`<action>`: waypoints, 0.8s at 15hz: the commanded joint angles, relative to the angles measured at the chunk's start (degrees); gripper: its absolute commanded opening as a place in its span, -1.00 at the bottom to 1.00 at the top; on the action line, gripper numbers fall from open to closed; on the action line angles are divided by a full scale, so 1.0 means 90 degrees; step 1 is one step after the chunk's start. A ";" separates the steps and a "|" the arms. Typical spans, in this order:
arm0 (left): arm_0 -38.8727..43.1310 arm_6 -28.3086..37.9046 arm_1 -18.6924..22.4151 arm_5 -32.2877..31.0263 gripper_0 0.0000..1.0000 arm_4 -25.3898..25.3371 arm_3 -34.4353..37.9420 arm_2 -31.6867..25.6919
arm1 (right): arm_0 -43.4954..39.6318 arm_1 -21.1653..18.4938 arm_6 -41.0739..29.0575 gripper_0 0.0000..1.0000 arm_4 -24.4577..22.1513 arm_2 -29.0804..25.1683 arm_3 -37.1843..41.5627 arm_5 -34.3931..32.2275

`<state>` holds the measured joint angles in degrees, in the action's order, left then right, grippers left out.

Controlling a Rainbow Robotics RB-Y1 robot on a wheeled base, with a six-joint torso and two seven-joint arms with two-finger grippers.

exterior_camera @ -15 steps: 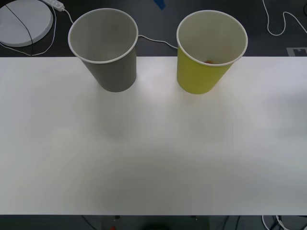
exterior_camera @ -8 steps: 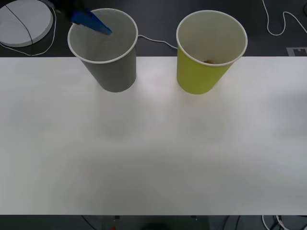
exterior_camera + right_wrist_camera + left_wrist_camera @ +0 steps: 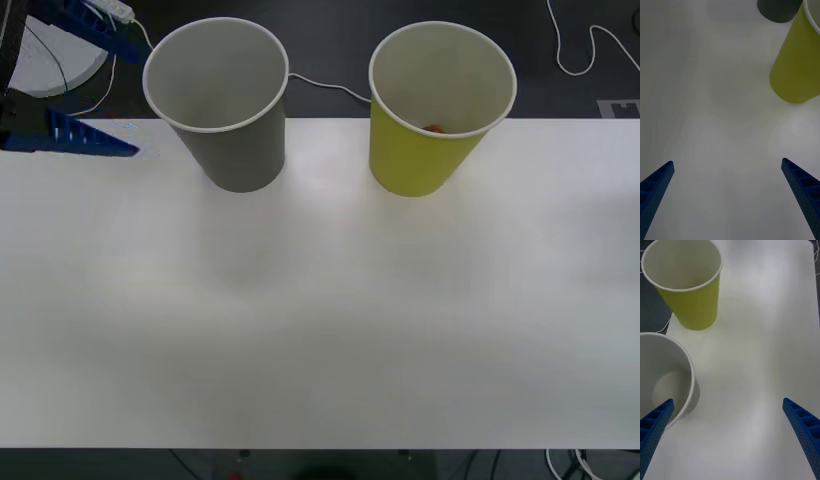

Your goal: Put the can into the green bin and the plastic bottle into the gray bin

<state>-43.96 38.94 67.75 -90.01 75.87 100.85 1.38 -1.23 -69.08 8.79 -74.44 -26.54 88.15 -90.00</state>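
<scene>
Since a moment ago, left hand (image 3: pixel 95 85) moves from above gray bin (image 3: pixel 225 110) to its nine o'clock, fingers spread, empty. Can (image 3: pixel 434 127) lies inside green bin (image 3: pixel 430 120). Right hand (image 3: pixel 730 198) hovers open over bench (image 3: pixel 320 330).
</scene>
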 commanded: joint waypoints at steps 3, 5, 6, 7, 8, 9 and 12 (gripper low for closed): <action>0.1857 -0.1231 0.0041 0.0001 1.00 0.0018 0.0816 -0.1355 | 0.0000 0.0000 0.0000 1.00 0.0000 0.0000 0.0000 0.0000; 0.2394 -0.1690 0.0041 0.0001 1.00 0.0018 0.0973 -0.1706 | 0.0000 0.0000 0.0000 1.00 0.0000 0.0000 0.0000 0.0000; 0.2697 -0.1954 0.0041 0.0001 1.00 -0.0012 0.1012 -0.1892 | 0.0000 0.0000 0.0000 1.00 0.0000 0.0000 0.0000 0.0000; 0.2941 -0.2178 0.0041 0.0001 1.00 -0.0041 0.1021 -0.2029 | 0.0000 0.0000 0.0000 1.00 0.0000 0.0000 0.0000 0.0000; 0.3185 -0.2432 0.0041 0.0001 1.00 -0.0090 0.1012 -0.2146 | 0.0000 0.0000 0.0000 1.00 0.0000 0.0000 0.0000 0.0000; 0.3381 -0.2647 0.0041 0.0001 1.00 -0.0109 0.1012 -0.2224 | 0.0000 0.0000 0.0000 1.00 0.0000 0.0000 0.0000 0.0000; 0.3771 -0.3106 0.0031 0.0001 1.00 -0.0275 0.0836 -0.2312 | 0.0000 0.0000 0.0000 1.00 0.0000 0.0000 0.0000 0.0000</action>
<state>-10.65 11.80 68.06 -90.01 73.91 109.04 -19.39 -1.23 -69.08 8.79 -74.44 -26.54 88.15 -90.00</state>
